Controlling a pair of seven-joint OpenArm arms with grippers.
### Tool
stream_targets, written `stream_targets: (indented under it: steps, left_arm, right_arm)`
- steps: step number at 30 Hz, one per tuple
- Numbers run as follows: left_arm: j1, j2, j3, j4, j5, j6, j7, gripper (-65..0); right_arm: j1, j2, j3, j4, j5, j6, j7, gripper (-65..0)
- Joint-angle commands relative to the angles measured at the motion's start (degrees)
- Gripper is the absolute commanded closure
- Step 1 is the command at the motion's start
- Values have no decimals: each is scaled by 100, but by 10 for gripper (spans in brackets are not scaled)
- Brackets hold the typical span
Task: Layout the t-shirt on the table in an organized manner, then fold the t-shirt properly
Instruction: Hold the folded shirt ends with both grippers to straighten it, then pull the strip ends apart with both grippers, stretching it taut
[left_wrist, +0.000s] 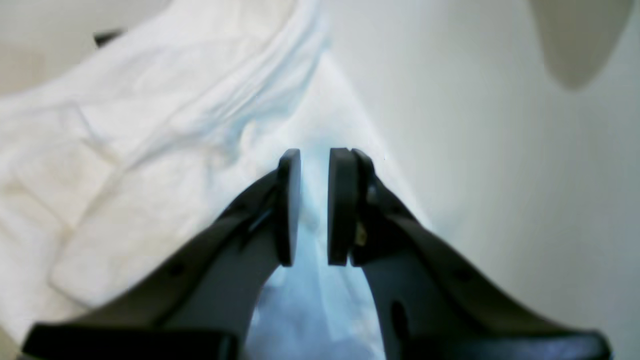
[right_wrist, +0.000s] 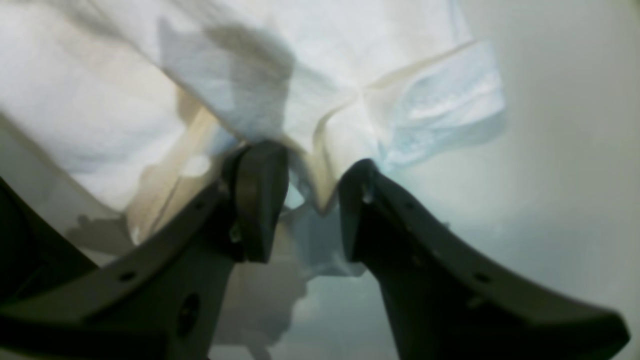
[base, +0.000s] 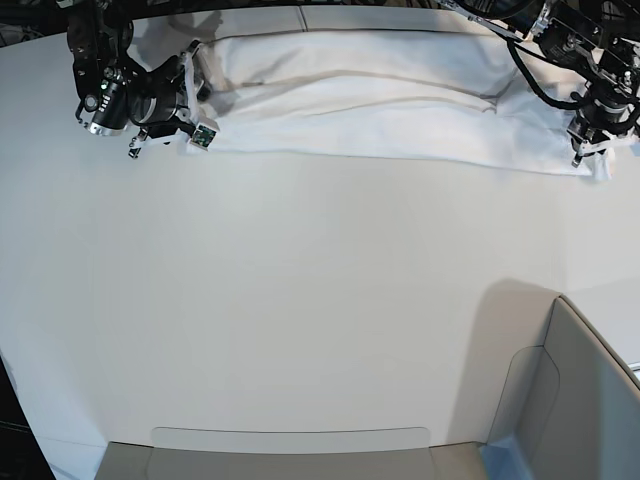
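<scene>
Left wrist view: your left jaws (left_wrist: 314, 207) stood narrow, with a slim gap between the pads and a strip of the t-shirt (left_wrist: 150, 150) running through that gap; whether the pads actually pinched the cloth could not be told. The shirt spread up and to the left, creased, with a ribbed band curving along its upper edge. No lettering or label could be read. The bare counter (left_wrist: 500, 175) filled the right side, and the whole picture was soft with blur.

Right wrist view: your right jaws (right_wrist: 312, 200) stood fairly wide, and a bunched fold of the shirt hung down between the fingers (right_wrist: 260, 200), touching the left one. A hemmed sleeve end stuck out to the right. The shadows and blur hid any print here.

Base view: the shirt (base: 380, 100) lay stretched as a long band along the far edge of the counter (base: 320, 320), your right jaws at its left end and your left jaws at its right end. Both arms were cut off at the top. Grey panels (base: 580, 400) stood at the near right corner.
</scene>
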Motion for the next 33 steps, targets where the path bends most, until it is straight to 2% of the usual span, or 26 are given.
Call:
stream_targets:
  steps: [1, 8, 15, 18, 27, 30, 33]
  left_arm:
    - [-44, -177, -99, -85, -94, -36, -194, -97]
    - [202, -309, -240, -569, -94, -36, -229, -97]
    - [185, 104, 657, -938, -94, -36, -299, -96]
    - [114, 342, 753, -947, -94, -27, -308, -96]
    - [-361, 957, 797, -947, -94, -27, -290, -96]
    - [-528, 1019, 771, -885, -94, -27, -317, -96]
    - [-633, 1019, 762, -736, -94, -18, -677, -96]
  right_arm:
    - [21, 57, 22, 36, -40, 69, -47, -216]
    - [30, 48, 49, 36, -40, 69, -47, -216]
    - [241, 48, 84, 36, -40, 69, -47, -216]
    - [338, 74, 137, 36, -49, 69, -47, -216]
    - [636, 92, 1262, -430, -49, 69, -47, -216]
    - [654, 180, 1473, -465, -14, 69, -47, -216]
    - [716, 171, 1657, -333, -5, 69, -47, -216]
